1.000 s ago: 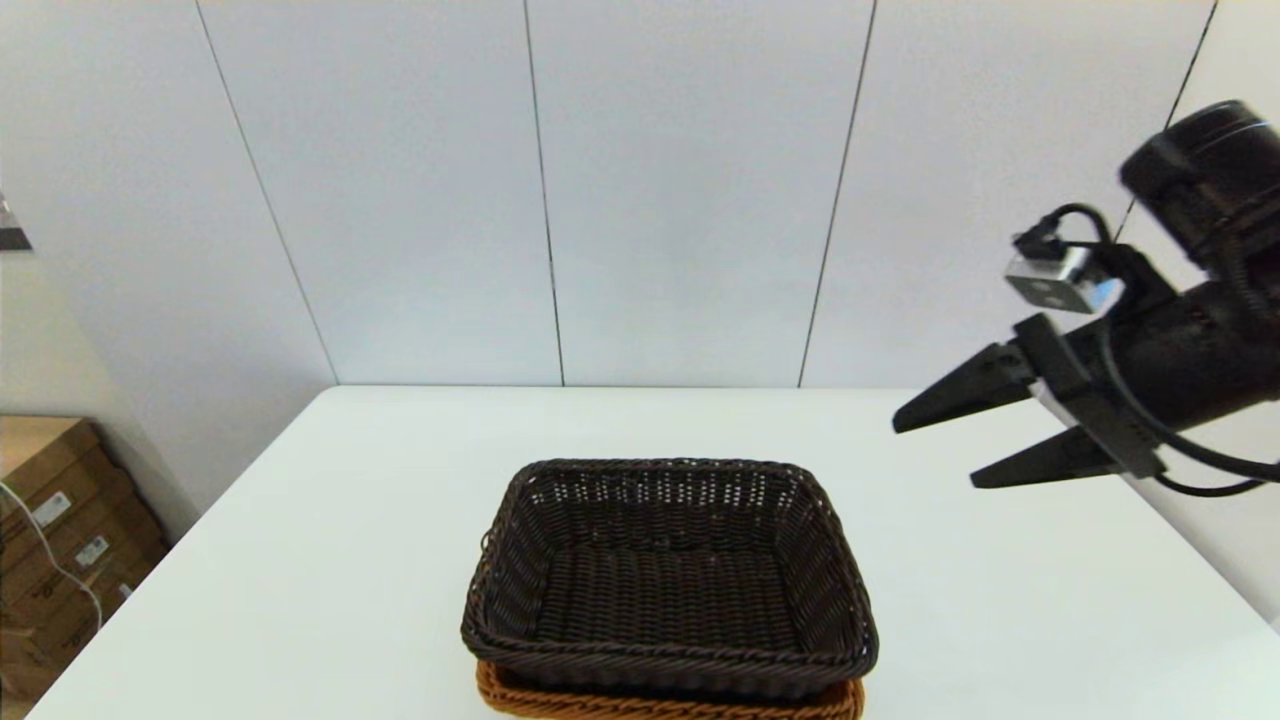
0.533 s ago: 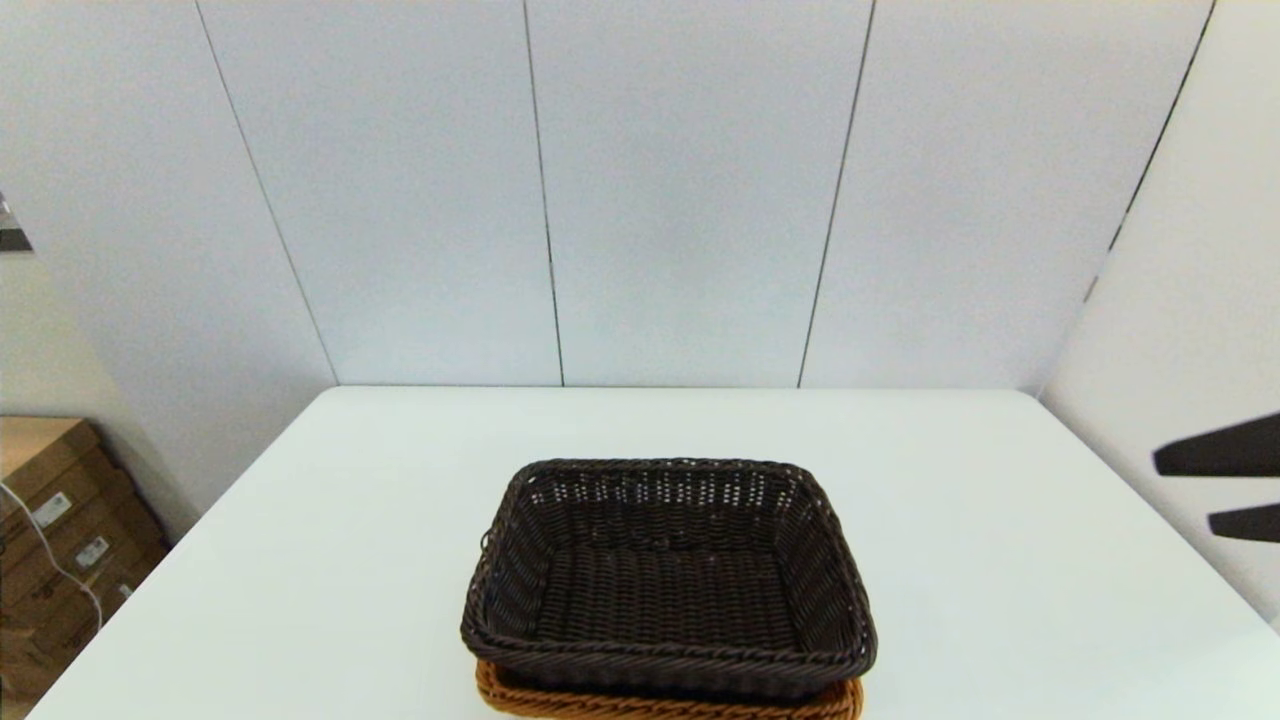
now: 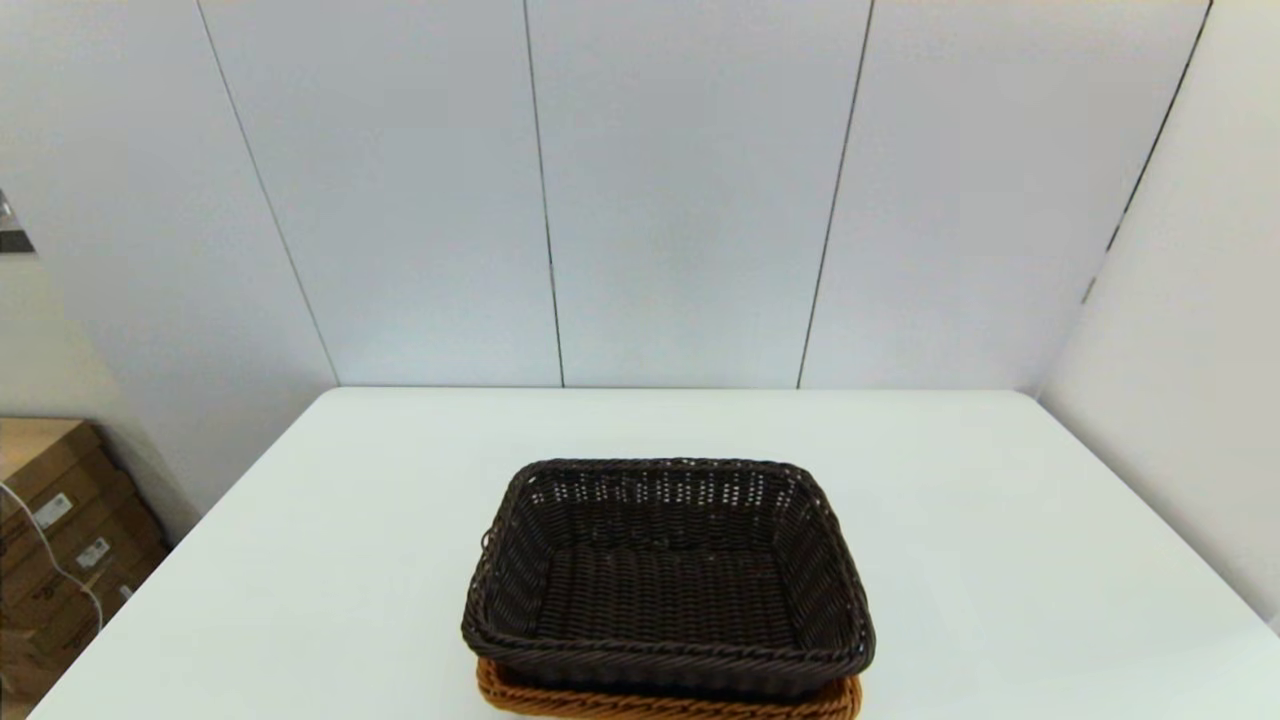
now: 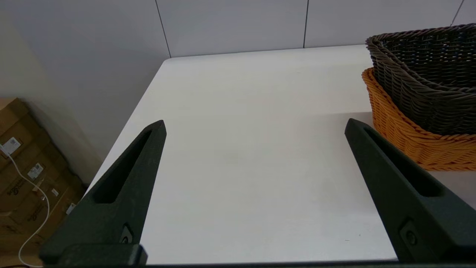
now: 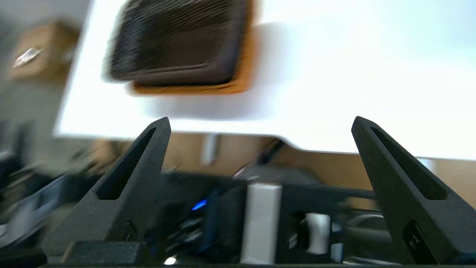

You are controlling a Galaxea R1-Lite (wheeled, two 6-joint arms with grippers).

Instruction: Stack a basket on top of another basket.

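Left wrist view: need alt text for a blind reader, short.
A dark brown wicker basket sits nested in an orange-tan wicker basket at one edge of a white table. The open left tool hangs over bare tabletop beside them, touching neither. Cardboard boxes stand on the floor past the table.

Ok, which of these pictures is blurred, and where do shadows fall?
Right wrist view: smeared by motion, dark basket and orange basket streaked. Head view: sharp, even light. Left wrist view: sharp, a soft shadow on the table beside the baskets.
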